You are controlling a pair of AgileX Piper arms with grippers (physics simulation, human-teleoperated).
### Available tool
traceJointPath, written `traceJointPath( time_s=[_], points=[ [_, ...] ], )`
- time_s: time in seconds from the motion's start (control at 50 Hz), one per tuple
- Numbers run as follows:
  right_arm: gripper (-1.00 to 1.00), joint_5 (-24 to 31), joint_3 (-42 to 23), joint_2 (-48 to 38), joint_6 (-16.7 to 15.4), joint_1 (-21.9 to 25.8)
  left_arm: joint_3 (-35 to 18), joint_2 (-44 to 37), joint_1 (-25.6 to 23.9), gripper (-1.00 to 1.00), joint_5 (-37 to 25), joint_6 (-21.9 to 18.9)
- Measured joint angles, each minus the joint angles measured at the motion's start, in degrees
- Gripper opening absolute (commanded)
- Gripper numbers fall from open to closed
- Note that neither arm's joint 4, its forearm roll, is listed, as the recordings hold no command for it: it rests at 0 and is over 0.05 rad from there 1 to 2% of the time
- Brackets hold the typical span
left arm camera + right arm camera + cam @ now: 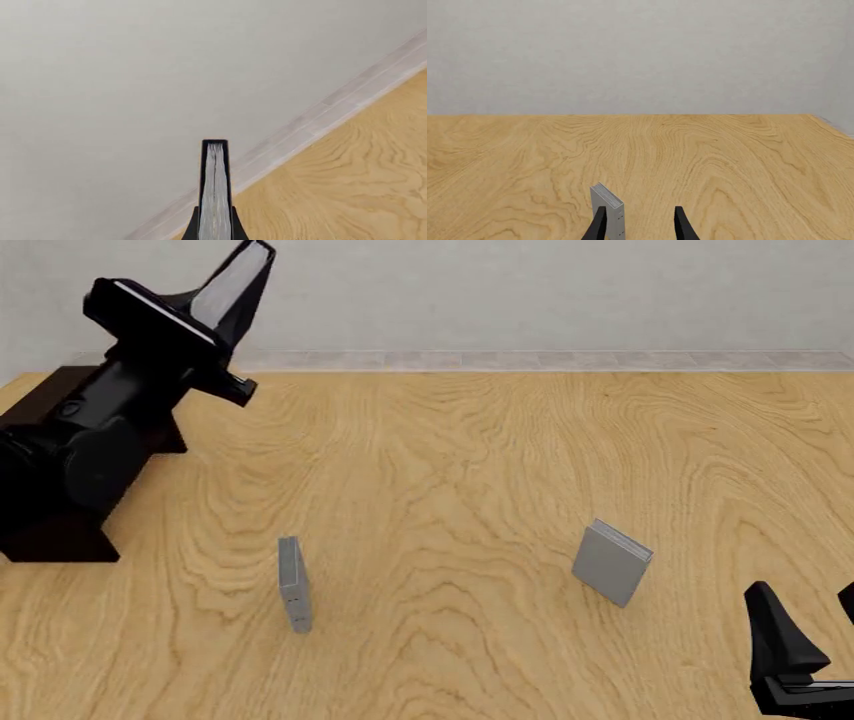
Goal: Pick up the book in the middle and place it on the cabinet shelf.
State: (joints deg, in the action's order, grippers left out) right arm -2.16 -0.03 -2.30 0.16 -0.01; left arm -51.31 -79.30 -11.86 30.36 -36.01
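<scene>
Wood-grain table spread beneath left gripper; pale wall beyond. Black hardcover book clamped between fingers. Right gripper parted, empty.

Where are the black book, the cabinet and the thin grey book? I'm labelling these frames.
black book (230, 288), front view, on its white page edges.
cabinet (54, 532), front view, on its dark near side panel.
thin grey book (294, 585), front view, on its upright cover.

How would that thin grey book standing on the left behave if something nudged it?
The thin grey book stands upright on a narrow edge with nothing beside it, so a sideways nudge would probably tip it flat. It looks stiff, so likely no bending. On the smooth wooden table it may slide.
</scene>
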Motion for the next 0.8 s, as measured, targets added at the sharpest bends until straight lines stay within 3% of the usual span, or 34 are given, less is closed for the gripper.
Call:
traceJointPath(
  time_s=[0.8],
  points=[
    [1.0, 0.0, 0.0, 0.0, 0.0, 0.0, -0.4, -0.2, 9.4, -1.0, -0.5, -8.1]
  ],
)
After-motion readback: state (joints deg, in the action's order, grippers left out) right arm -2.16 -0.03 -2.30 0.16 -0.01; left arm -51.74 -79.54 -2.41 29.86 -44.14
